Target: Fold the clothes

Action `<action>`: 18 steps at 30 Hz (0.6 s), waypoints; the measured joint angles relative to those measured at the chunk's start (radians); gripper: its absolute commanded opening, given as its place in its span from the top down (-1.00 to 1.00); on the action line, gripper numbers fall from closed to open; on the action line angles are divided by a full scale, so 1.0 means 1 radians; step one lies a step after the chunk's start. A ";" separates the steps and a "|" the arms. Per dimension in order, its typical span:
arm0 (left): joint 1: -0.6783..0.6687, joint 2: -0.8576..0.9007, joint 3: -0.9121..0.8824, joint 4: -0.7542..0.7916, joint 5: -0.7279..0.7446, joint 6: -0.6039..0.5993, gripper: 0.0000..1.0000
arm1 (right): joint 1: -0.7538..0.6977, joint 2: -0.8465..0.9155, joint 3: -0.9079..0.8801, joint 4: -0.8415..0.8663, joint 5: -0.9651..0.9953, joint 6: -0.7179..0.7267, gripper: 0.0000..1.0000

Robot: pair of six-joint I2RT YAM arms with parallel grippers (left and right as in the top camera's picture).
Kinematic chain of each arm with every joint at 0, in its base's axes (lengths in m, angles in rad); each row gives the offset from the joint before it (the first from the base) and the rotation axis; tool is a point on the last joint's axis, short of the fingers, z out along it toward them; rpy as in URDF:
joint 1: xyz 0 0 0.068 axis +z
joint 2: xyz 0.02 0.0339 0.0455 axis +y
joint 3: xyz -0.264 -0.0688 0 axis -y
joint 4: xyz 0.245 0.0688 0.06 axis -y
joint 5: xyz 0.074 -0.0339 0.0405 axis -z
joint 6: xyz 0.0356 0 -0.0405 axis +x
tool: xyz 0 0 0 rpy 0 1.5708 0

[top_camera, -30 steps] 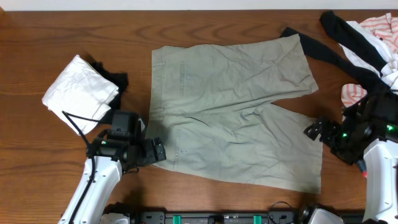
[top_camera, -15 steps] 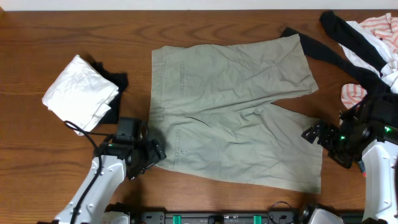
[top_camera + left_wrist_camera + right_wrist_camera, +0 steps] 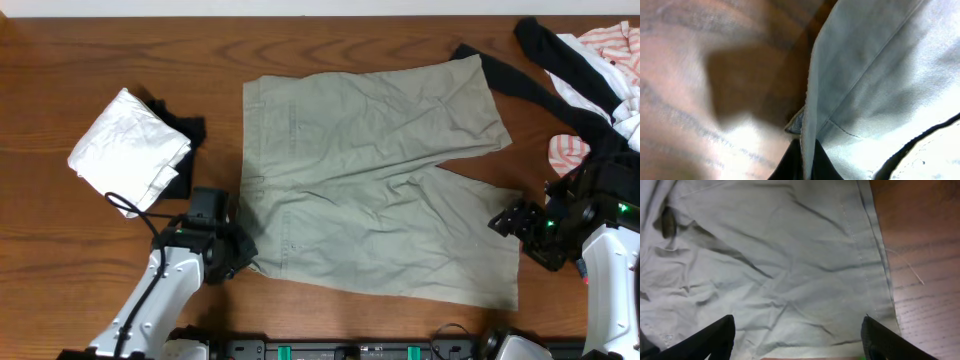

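The clothes, a pair of pale grey-green shorts [image 3: 370, 170], lie flat on the wooden table [image 3: 80, 50], waistband to the left and two legs to the right. My left gripper [image 3: 246, 256] is at the near left waistband corner. In the left wrist view its dark fingertips [image 3: 790, 167] are shut on the edge of the shorts [image 3: 880, 75]. My right gripper [image 3: 506, 220] hovers at the hem of the near leg. In the right wrist view its fingers [image 3: 715, 340] stand wide apart over the shorts [image 3: 780, 255], gripping nothing.
A white folded bundle [image 3: 130, 150] lies at the left on a black piece [image 3: 188, 130]. Black garments [image 3: 560, 60] and pink-and-white striped ones [image 3: 570, 150] are heaped at the back right, close to my right arm. Bare wood [image 3: 920, 255] shows beyond the hem.
My left gripper came down onto the waistband corner and shut on it. My right gripper stayed at the leg hem, its jaws narrowing a little.
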 measured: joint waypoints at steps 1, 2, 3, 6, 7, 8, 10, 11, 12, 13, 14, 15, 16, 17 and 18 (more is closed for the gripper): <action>0.000 -0.009 0.000 -0.010 0.000 0.003 0.88 | 0.000 0.000 0.000 -0.007 0.012 0.005 -0.69; 0.000 -0.021 0.000 -0.016 -0.001 0.005 0.88 | 0.000 0.000 -0.002 -0.009 0.021 0.010 -0.74; 0.000 -0.033 0.000 -0.019 -0.002 0.006 0.88 | 0.000 0.000 -0.007 -0.009 0.033 0.020 -0.76; 0.000 -0.066 0.000 -0.021 -0.010 0.007 0.88 | 0.000 0.000 -0.039 -0.006 0.058 0.042 -0.79; 0.000 -0.075 0.000 -0.021 -0.013 0.007 0.88 | 0.000 0.000 -0.050 -0.005 0.062 0.047 -0.82; 0.000 -0.083 0.000 -0.021 -0.014 0.007 0.88 | 0.000 0.000 -0.065 -0.002 0.067 0.053 -0.84; 0.000 -0.095 0.000 -0.021 -0.017 0.007 0.88 | 0.000 0.000 -0.100 0.011 0.071 0.076 -0.89; 0.000 -0.097 0.000 -0.021 -0.017 0.007 0.89 | 0.000 0.000 -0.115 0.014 0.071 0.090 -0.91; 0.000 -0.098 0.000 -0.021 -0.017 0.007 0.88 | 0.000 0.000 -0.127 0.016 0.073 0.103 -0.92; 0.000 -0.098 0.000 -0.021 -0.017 0.007 0.88 | 0.000 0.000 -0.140 0.025 0.074 0.119 -0.93; 0.000 -0.098 0.000 -0.021 -0.018 0.007 0.88 | 0.000 0.000 -0.153 0.040 0.075 0.133 -0.93; 0.000 -0.098 0.000 -0.019 -0.018 0.007 0.88 | 0.000 0.000 -0.163 0.050 0.077 0.142 -0.94; 0.000 -0.098 0.000 -0.016 -0.018 0.007 0.88 | 0.000 0.000 -0.173 0.060 0.082 0.154 -0.95; 0.000 -0.098 0.000 -0.012 -0.018 0.007 0.88 | 0.000 0.000 -0.185 0.073 0.094 0.168 -0.99; 0.000 -0.098 0.000 -0.007 -0.017 0.007 0.88 | 0.000 0.000 -0.195 0.084 0.107 0.183 -0.98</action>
